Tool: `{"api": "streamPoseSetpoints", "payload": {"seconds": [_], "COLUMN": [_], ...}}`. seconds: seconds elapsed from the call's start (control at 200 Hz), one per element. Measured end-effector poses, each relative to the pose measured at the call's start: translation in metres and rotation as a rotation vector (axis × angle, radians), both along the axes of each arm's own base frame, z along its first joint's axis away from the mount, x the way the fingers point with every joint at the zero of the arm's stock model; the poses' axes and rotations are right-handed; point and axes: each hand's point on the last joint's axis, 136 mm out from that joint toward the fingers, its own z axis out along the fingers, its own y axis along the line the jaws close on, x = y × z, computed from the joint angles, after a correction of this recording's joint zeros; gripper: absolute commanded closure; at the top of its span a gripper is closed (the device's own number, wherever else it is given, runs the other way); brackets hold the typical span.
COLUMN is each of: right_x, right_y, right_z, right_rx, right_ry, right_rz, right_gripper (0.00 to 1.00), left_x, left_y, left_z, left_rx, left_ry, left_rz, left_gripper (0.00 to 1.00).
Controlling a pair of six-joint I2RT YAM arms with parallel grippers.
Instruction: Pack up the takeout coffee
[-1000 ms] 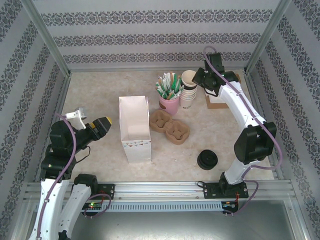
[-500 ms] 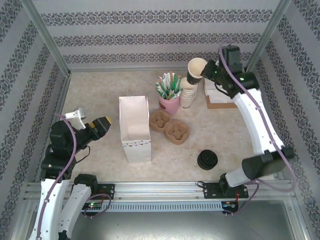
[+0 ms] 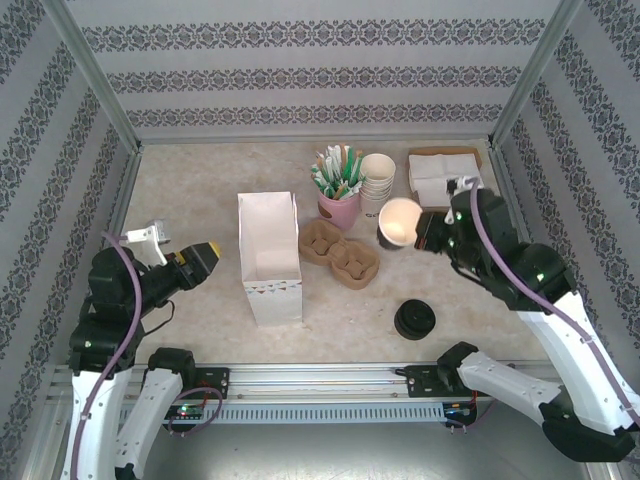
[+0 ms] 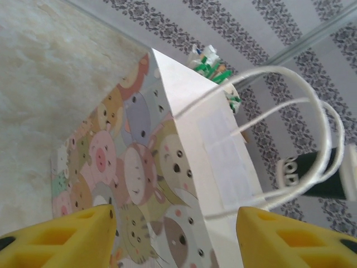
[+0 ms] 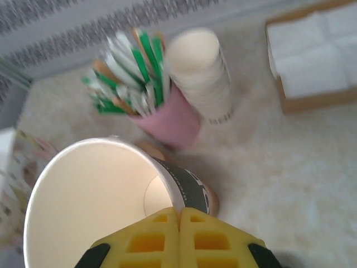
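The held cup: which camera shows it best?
The right wrist view: the cup sits close up, its empty inside and the rim in the right gripper plain. The top view shows the cup small, right of the carrier.

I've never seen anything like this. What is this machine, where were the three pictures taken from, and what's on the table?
These are two robot arms bolted side by side. The wide picture looks down from above and behind them. The other two come from a camera on each wrist, and the yellow shapes there are that arm's own fingers. On the table stand a paper bag, a cup carrier, a pink pot of stirrers, a stack of cups, a box of napkins and black lids. The right gripper pinches a paper cup by its rim. The left gripper is open and empty, facing the bag.
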Motion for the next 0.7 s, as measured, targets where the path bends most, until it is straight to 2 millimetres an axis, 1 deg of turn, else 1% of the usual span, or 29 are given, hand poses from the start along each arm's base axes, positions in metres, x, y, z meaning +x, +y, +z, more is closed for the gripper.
{"api": "streamPoseSetpoints", "payload": {"seconds": [0.08, 0.16, 0.325, 0.41, 0.455, 0.47, 0.505, 0.54, 0.61, 0.699], "right_x": [-0.016, -0.027, -0.042, -0.046, -0.048, -0.048, -0.049, -0.050, -0.051, -0.050], "right_y": [-0.002, -0.002, 0.002, 0.004, 0.004, 0.004, 0.003, 0.003, 0.002, 0.002], "right_z": [-0.025, -0.044, -0.081, -0.103, -0.116, -0.119, -0.127, -0.133, -0.144, -0.156], "right_rx": [-0.021, -0.035, -0.064, -0.081, -0.092, -0.093, -0.096, -0.098, -0.099, -0.105], "right_ry": [0.063, 0.112, 0.197, 0.238, 0.261, 0.267, 0.280, 0.289, 0.298, 0.303], "right_rz": [0.009, 0.020, 0.041, 0.046, 0.042, 0.039, 0.033, 0.029, 0.023, 0.018], "right_gripper": [1.00, 1.00, 1.00, 1.00, 1.00, 1.00, 1.00, 1.00, 1.00, 1.00], "left_x": [-0.010, -0.021, -0.042, -0.050, -0.053, -0.054, -0.055, -0.057, -0.062, -0.069], "left_y": [-0.004, -0.008, -0.017, -0.022, -0.025, -0.026, -0.028, -0.030, -0.033, -0.037], "left_z": [0.002, -0.001, -0.013, -0.020, -0.027, -0.030, -0.035, -0.041, -0.048, -0.055], "left_rx": [0.001, 0.000, -0.004, -0.009, -0.014, -0.016, -0.020, -0.025, -0.034, -0.049], "left_ry": [0.002, 0.026, 0.081, 0.100, 0.122, 0.129, 0.147, 0.164, 0.180, 0.180], "left_rz": [-0.031, -0.065, -0.138, -0.181, -0.205, -0.213, -0.230, -0.246, -0.271, -0.300], "left_gripper": [0.41, 0.41, 0.37, 0.30, 0.26, 0.23, 0.11, 0.05, 0.02, 0.02]}}
